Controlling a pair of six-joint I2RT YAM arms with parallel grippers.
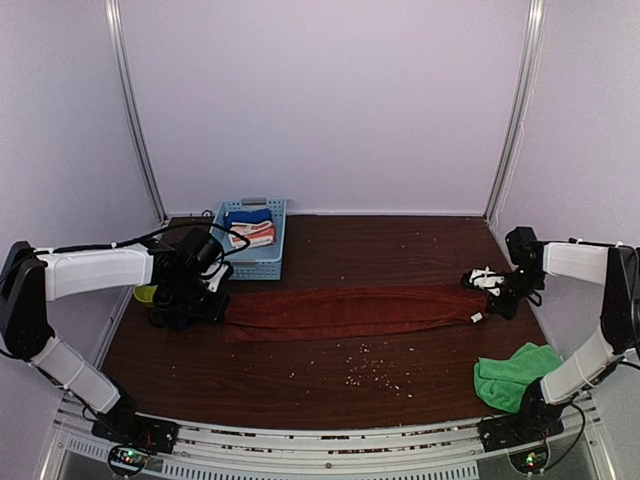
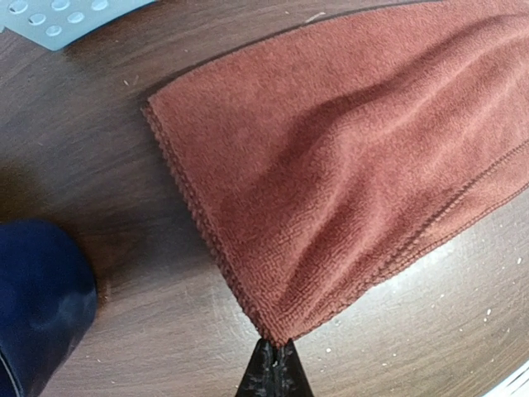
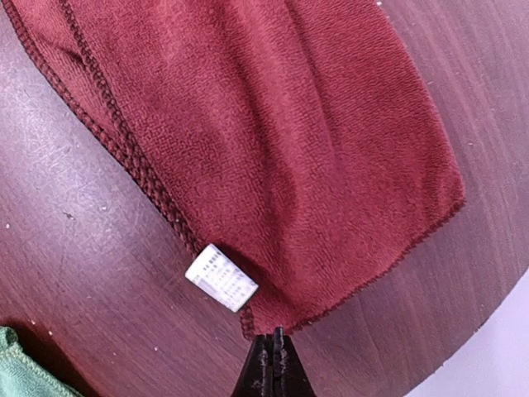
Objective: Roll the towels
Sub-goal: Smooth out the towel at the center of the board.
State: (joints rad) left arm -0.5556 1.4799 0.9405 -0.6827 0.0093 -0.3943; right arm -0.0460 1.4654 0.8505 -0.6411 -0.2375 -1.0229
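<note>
The rust towel lies folded into a long strip across the middle of the table. My left gripper is shut on its left end; in the left wrist view the jaws pinch a corner of the towel. My right gripper is shut on its right end; in the right wrist view the jaws pinch the corner next to the white tag of the towel. The green towel lies crumpled at the front right, and its edge shows in the right wrist view.
A blue basket with a blue cloth and a white-and-orange striped cloth stands at the back left. White crumbs are scattered in front of the rust towel. A yellow-green object sits behind the left arm.
</note>
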